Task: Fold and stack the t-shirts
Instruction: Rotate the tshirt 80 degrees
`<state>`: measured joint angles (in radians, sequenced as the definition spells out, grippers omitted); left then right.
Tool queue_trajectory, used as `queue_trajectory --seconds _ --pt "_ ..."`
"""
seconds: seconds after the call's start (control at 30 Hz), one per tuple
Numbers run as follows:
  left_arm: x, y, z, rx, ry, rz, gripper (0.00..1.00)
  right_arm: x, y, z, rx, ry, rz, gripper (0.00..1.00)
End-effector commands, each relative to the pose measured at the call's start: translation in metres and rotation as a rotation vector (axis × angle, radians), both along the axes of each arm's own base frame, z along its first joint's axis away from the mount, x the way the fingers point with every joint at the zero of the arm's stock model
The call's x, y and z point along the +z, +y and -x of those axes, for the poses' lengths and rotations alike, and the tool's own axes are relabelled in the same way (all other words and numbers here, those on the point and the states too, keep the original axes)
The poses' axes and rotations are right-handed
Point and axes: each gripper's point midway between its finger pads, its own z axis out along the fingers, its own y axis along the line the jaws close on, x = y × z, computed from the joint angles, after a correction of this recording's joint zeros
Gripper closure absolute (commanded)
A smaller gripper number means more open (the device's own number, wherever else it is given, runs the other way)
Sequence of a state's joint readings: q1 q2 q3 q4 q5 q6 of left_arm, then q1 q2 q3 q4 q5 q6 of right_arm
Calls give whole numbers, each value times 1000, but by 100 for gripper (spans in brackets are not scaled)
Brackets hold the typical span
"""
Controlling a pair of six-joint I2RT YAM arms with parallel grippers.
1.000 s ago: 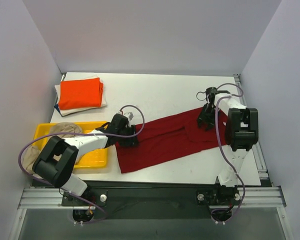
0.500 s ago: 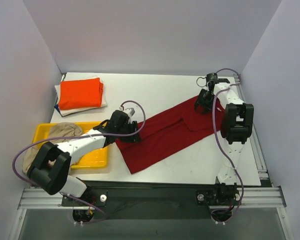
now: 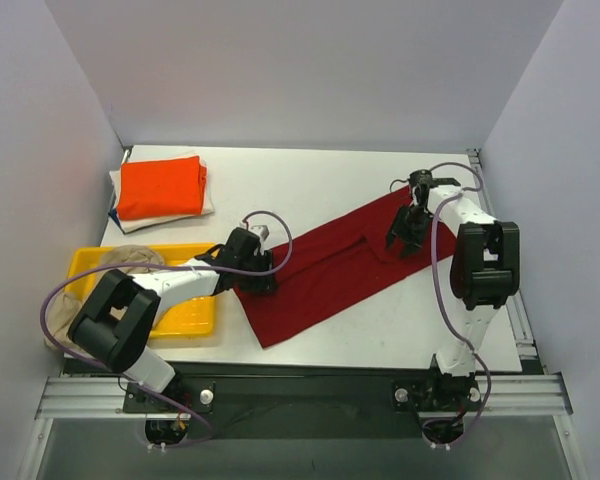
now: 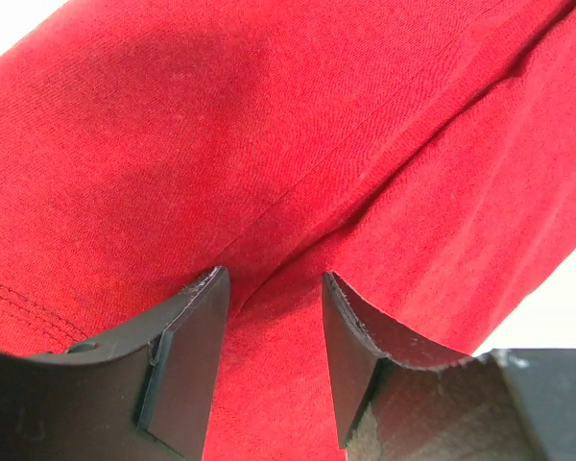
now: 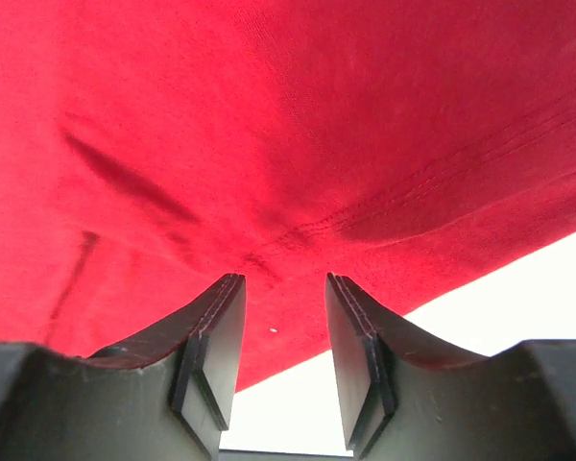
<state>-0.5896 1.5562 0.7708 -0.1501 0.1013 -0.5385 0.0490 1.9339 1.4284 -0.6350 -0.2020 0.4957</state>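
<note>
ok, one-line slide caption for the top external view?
Left gripper and right gripper are each part open at an end of the dark red t-shirt stretched diagonally across the table; orange t-shirt folded at far left.

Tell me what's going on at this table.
Both arms are working the dark red t-shirt, which lies spread diagonally across the table. The left gripper is part open at its near-left end and the right gripper at its far-right end. A folded orange t-shirt tops the stack in the far-left corner, and a beige t-shirt sits in the yellow tray.
</note>
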Motion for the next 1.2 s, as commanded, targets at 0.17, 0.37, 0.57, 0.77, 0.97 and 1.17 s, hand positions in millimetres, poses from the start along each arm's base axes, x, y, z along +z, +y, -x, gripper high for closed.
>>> queue_trajectory --seconds 0.17,0.37,0.57,0.77,0.97,1.17 --pt "-13 6 17 12 36 -43 46 -42 7 18 -49 153 20 62" --pt "-7 -11 36 -46 62 -19 46 -51 9 -4 -75 157 27 64" --pt "-7 -45 63 -134 130 43 46 -45 13 -43 -63 127 26 64" --pt "-3 -74 76 -250 119 86 46 -37 18 -86 -30 85 18 64" --pt "0 -111 82 -332 137 181 46 -41 26 -110 -16 62 -12 63" --pt "-7 -140 93 -388 181 191 46 -45 35 -126 -26 40 -55 63"
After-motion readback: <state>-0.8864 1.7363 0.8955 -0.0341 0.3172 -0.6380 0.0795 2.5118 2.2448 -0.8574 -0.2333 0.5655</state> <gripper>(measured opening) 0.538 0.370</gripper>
